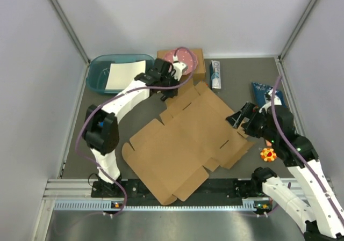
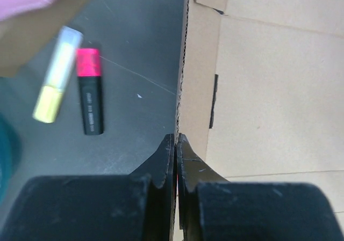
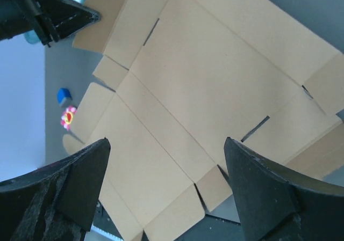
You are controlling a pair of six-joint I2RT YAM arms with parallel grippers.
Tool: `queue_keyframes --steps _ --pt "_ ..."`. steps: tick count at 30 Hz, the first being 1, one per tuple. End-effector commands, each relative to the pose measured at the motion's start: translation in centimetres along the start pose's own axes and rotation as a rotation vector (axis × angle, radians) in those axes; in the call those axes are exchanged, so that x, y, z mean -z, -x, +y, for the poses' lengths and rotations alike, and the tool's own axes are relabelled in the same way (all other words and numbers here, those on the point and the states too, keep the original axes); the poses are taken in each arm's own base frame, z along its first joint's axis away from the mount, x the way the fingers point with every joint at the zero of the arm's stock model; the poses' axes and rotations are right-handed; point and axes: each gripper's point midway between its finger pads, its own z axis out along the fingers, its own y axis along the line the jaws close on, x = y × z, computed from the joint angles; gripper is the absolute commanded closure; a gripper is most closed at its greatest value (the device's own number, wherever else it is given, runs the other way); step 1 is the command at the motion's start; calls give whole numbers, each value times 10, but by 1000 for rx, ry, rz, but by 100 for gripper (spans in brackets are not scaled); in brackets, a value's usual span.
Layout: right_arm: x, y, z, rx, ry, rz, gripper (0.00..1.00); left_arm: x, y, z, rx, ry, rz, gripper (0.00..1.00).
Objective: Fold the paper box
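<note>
The paper box (image 1: pixel 188 139) lies as a flat cut brown cardboard sheet in the middle of the table, its flaps and tabs spread out. At the sheet's far left flap my left gripper (image 1: pixel 167 94) reaches down. In the left wrist view its fingertips (image 2: pixel 176 140) are pressed together on the raised cardboard edge (image 2: pixel 185 64), which runs between them. My right gripper (image 1: pixel 236 117) hovers at the sheet's right edge. It stands wide open (image 3: pixel 166 144) with nothing held, and the sheet (image 3: pixel 204 80) lies below it.
A teal bin (image 1: pixel 97 72) holding white paper sits at the back left. Beside it is a smaller brown box (image 1: pixel 198 56) bearing a pink plate, then a white tube (image 1: pixel 215 73). A yellow highlighter (image 2: pixel 56 74) and a pink one (image 2: pixel 90 90) lie left of the flap. A blue item (image 1: pixel 264 89) and an orange flower toy (image 1: pixel 268 154) are on the right.
</note>
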Motion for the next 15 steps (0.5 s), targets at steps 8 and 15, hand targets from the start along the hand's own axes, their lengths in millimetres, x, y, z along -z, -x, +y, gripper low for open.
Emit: queue_keyframes --steps 8,15 --pt "85 84 34 73 14 -308 11 226 136 -30 449 96 -657 100" --pt "91 84 45 43 54 -293 11 275 110 -40 609 85 -747 100"
